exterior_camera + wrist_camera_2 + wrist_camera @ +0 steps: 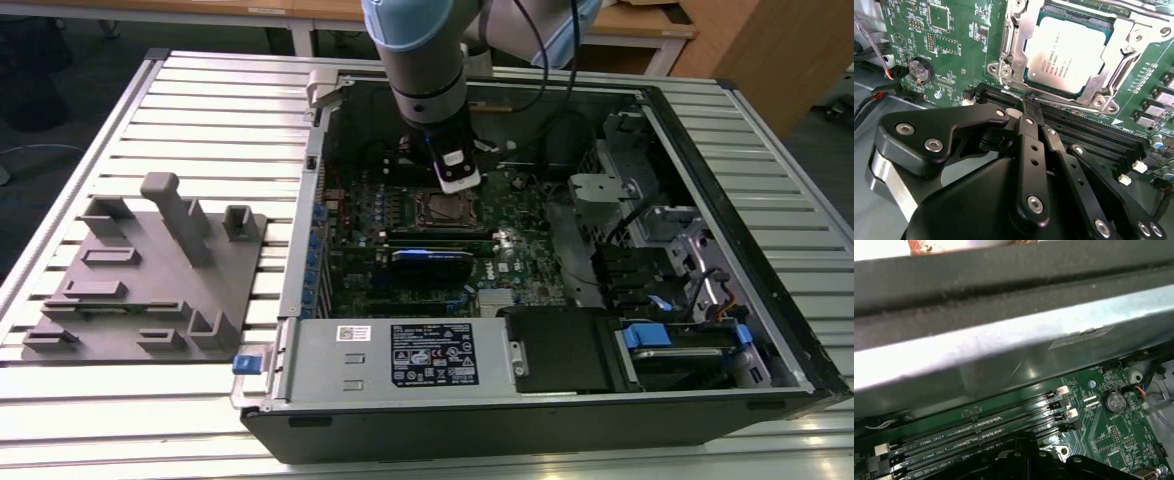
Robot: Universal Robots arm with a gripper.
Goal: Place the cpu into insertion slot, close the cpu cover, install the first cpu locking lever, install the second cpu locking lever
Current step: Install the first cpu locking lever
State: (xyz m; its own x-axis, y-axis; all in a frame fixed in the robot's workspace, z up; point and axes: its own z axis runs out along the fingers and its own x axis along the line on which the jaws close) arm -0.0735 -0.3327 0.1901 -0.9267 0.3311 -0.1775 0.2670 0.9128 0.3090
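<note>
The arm comes down into the open computer case (747,300), which lies on its side on a slatted metal table (200,90). Its gripper (1031,100) hangs over the green motherboard (954,35), just beside the socket, at the edge that borders the long black memory slots (1089,137).

In the second wrist view the 2 black fingers (1029,145) are pressed together with no gap between them, so the pincer is narrow and carries nothing. Their tips sit right at a thin silvery locking lever (1064,104) that runs along that edge of the socket; whether they touch it, I cannot tell.

The cpu (1066,50) lies flat in the insertion slot (1097,86), its dull silver face up. The cpu cover (1014,45) is folded down around it, the chip showing through the square window. In the exterior view the socket (445,210) sits near the middle of the board, just below the gripper's white-tipped end (458,178).

A round coin battery (920,70) sits on the board near its edge, well apart from the socket, with red and black wires (884,85) beside it. In the first wrist view the memory slots (979,435) run beneath the grey case wall (1004,355).

On the table next to the case, at the exterior view's left, stands a grey fixture block (147,280).
</note>
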